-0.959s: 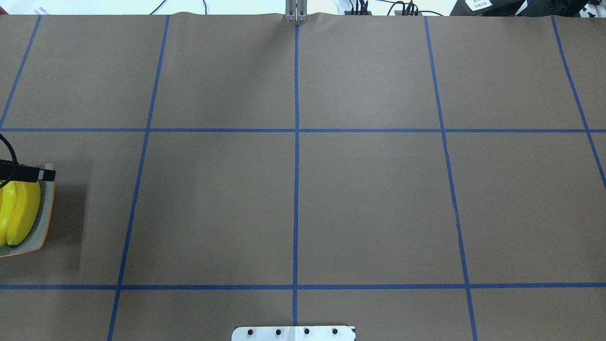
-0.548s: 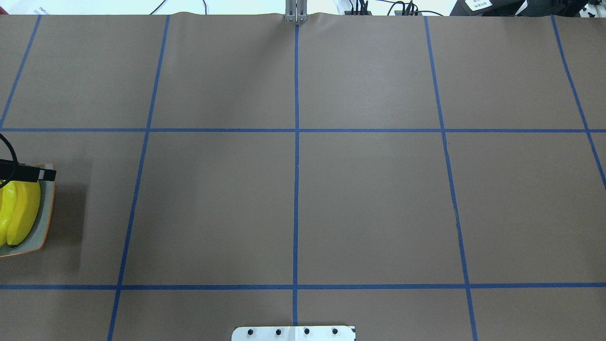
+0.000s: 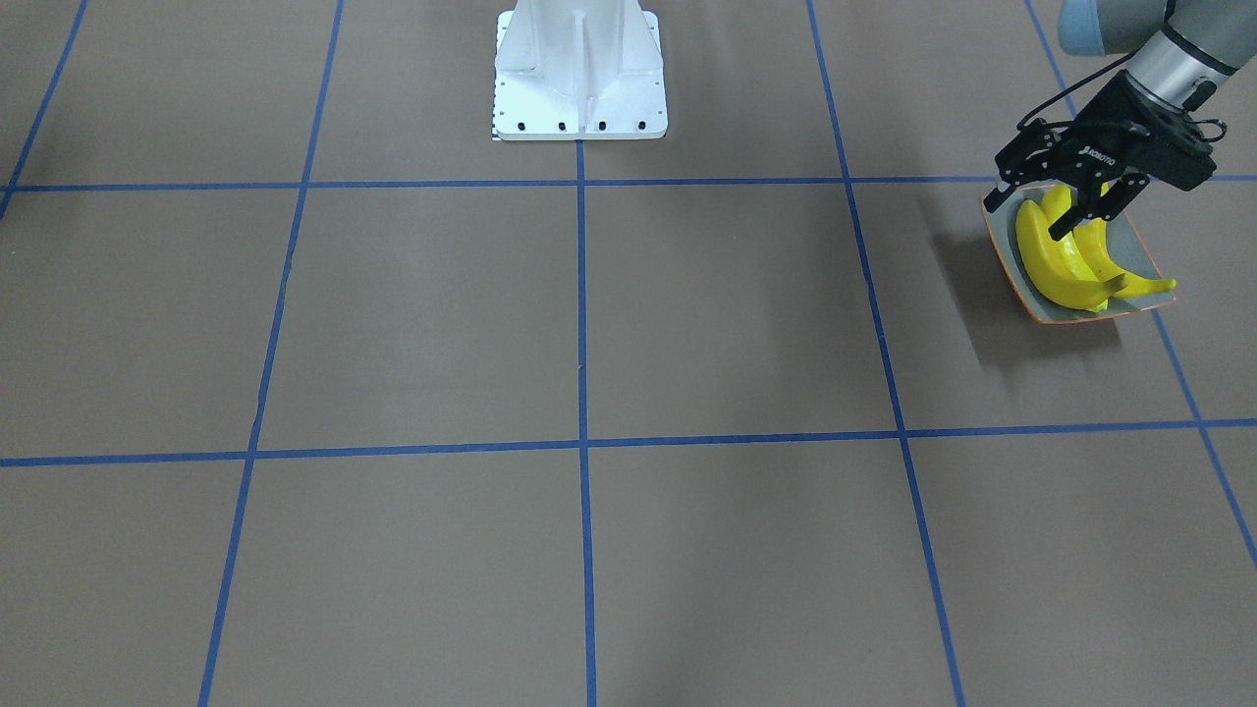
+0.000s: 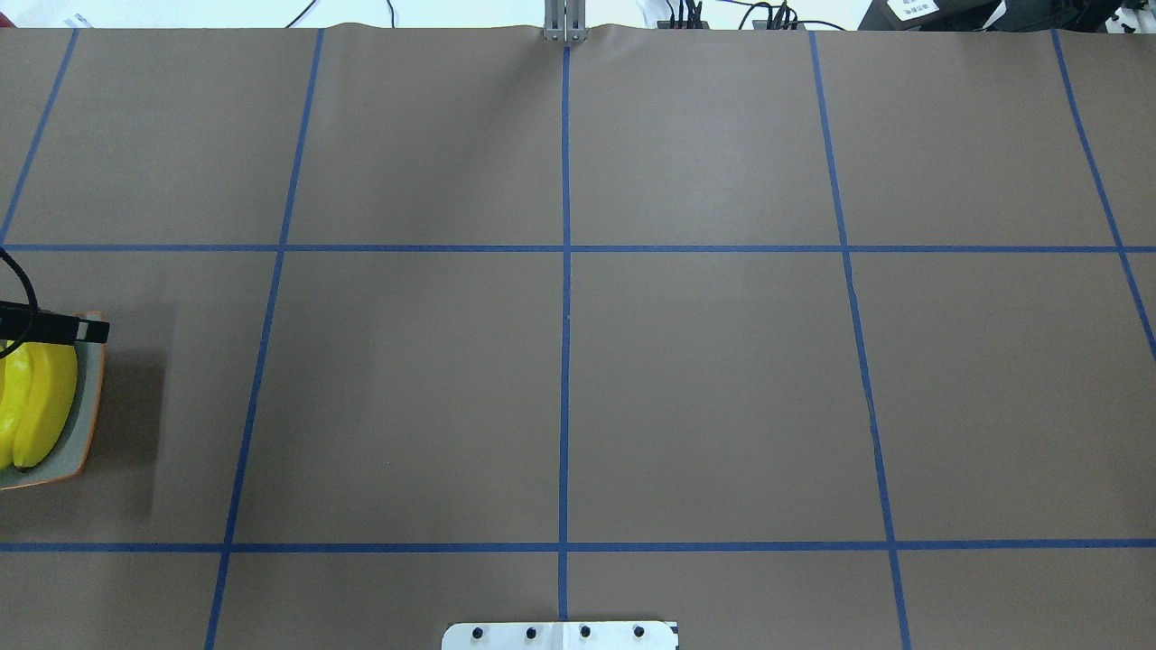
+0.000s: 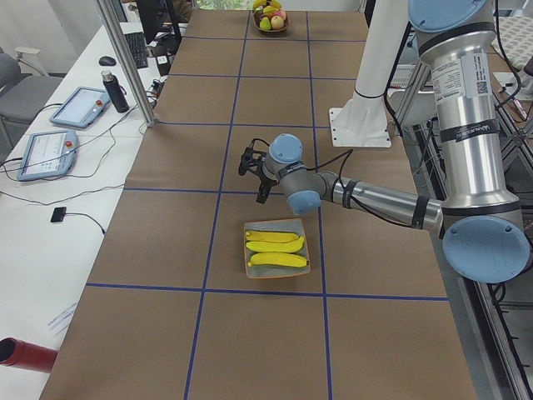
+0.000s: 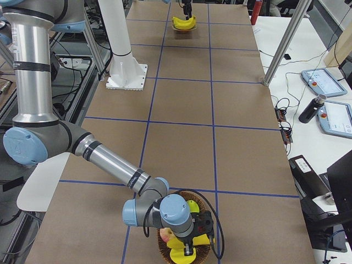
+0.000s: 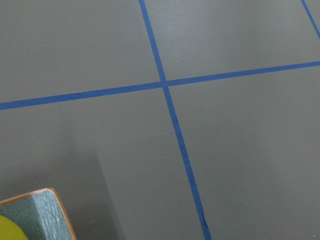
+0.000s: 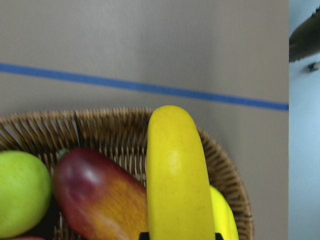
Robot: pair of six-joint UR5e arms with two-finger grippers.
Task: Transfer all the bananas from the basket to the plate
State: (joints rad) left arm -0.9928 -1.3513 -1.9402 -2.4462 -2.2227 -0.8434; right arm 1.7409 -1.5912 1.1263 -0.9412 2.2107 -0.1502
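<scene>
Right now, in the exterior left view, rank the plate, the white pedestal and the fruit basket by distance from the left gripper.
1. plate, directly beneath the left gripper.
2. white pedestal, robot side.
3. fruit basket, far table end.

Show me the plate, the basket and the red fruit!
plate (image 4: 84, 411): overhead view, bare grey inside wall.
basket (image 8: 112, 132): right wrist view, woven back wall.
red fruit (image 8: 95, 195): right wrist view, its shiny middle.

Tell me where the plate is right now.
In the overhead view the plate sits at the picture's far left edge, on the robot's left, with bananas on it and the left hand close above.
</scene>
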